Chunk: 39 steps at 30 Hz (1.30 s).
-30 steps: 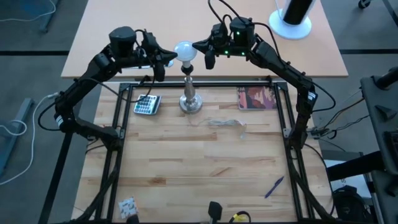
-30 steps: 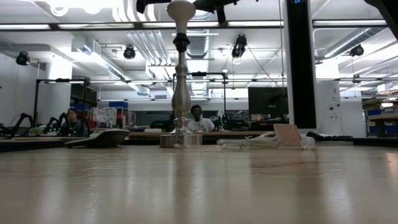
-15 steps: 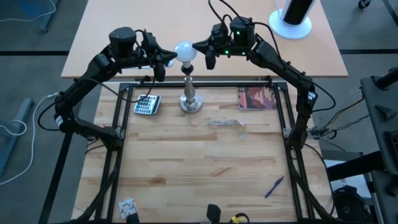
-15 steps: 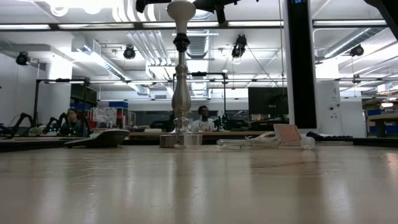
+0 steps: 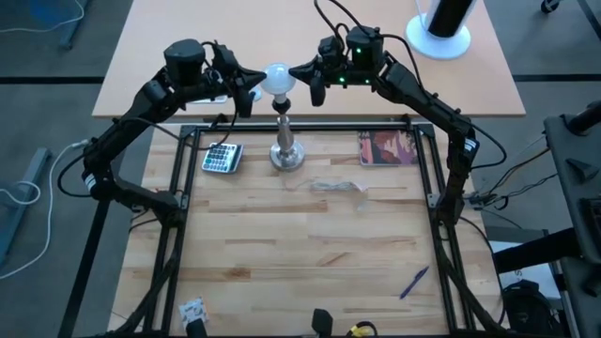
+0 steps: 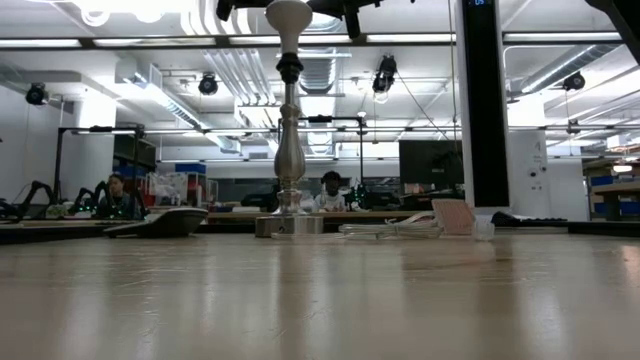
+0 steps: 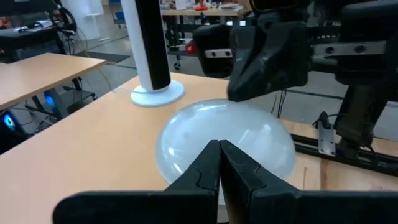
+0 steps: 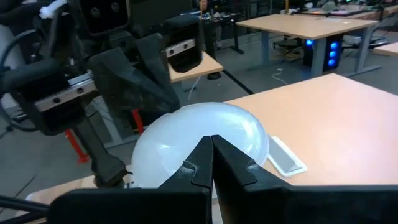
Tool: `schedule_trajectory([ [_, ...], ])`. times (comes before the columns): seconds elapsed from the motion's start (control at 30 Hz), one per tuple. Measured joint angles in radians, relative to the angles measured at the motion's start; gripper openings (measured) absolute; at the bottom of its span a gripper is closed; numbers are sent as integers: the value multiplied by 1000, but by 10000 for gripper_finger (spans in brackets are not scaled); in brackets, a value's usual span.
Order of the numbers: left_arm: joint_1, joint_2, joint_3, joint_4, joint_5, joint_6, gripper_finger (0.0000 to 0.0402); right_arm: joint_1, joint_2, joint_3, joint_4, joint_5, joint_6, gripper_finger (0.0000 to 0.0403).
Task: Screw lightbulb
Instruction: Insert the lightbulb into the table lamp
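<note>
The white frosted lightbulb sits on top of the silver stand, in its black socket, at the table's far middle. The stand's round base rests on the wood. My left gripper is shut at the bulb's left side. My right gripper is shut at the bulb's right side. In each wrist view the bulb fills the space just beyond the closed fingertips. The bulb's screw base is hidden. My left gripper has its shut fingertips against the glass on the bulb's left side, coming about level from the table's left. The touching spot itself is hidden behind the fingers. My right gripper has its shut fingertips against the glass on the bulb's right side, coming about level from the table's right. The bulb stands upright on the stand between the two grippers.
A calculator lies left of the stand. A reddish packet and a clear cable lie to the stand's right. A blue pen lies near right. A white cylinder on a round base stands far right. People sit beyond the table.
The bulb and its stand have shifted slightly toward the table's left, with both shut grippers staying at the bulb's sides.
</note>
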Motion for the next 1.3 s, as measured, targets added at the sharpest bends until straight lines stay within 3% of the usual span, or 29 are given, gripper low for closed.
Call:
schedule_trajectory([
  [0.27,0,0,0,6,-43,0,0,3,0,0,3,-11,5,0],
  [1.3,-1,-103,5,5,-39,1,0,-14,-84,-3,-38,51,-48,0],
])
